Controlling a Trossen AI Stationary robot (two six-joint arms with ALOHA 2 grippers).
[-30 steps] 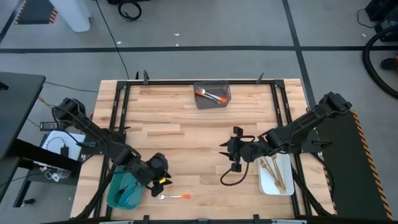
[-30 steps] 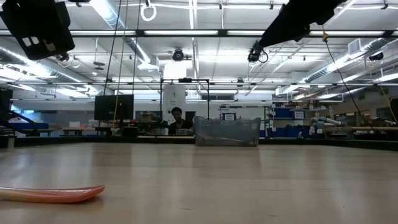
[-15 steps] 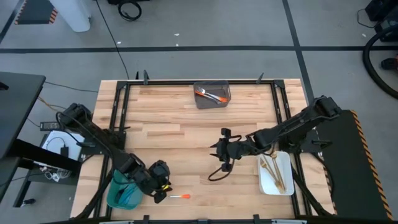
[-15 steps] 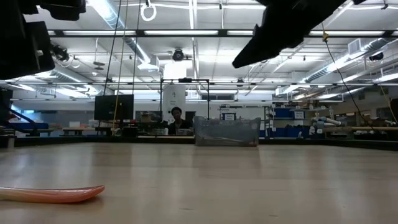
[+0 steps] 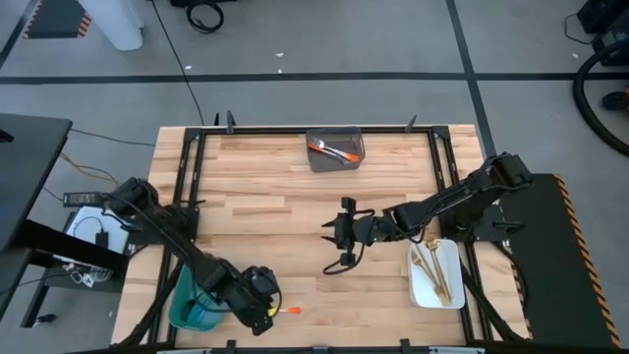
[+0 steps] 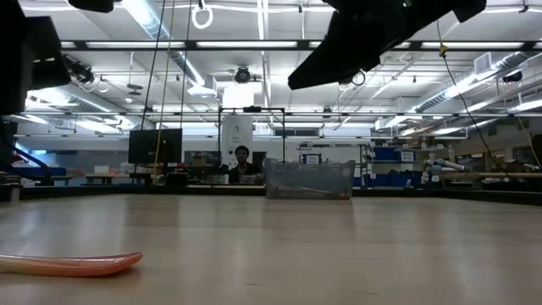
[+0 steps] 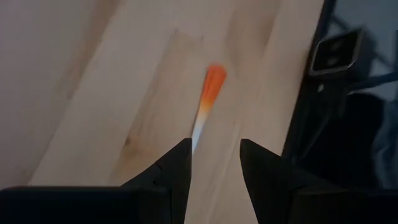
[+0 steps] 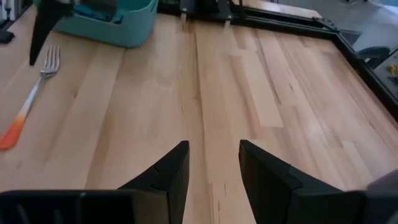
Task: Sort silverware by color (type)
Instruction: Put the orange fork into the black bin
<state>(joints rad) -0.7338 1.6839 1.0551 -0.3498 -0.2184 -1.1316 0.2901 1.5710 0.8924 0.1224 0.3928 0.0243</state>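
An orange-handled fork (image 5: 288, 311) lies flat near the table's near edge, right of the teal bin (image 5: 189, 305). In the left wrist view its orange handle (image 7: 212, 82) lies ahead of my fingers, and its silver neck runs under them. My left gripper (image 5: 263, 310) (image 7: 214, 155) hangs open over the fork's head end, which it hides from above. My right gripper (image 5: 334, 234) (image 8: 213, 155) hangs open over the middle of the table, pointing toward the fork (image 8: 30, 102) and the teal bin (image 8: 118, 25). The low view shows the handle (image 6: 72, 264) on the wood.
A grey bin (image 5: 335, 149) at the far edge holds orange-handled pieces. A white bin (image 5: 435, 275) at the right holds gold pieces. Bare wood lies between the two arms. A black frame runs along the table's edges. A person sits far off in the room (image 6: 241, 161).
My left gripper has moved toward the near edge and come down, tipping more steeply; it now covers the fork's head, which showed whole before. My right gripper has moved toward the table's left, over the middle. The fork has not moved.
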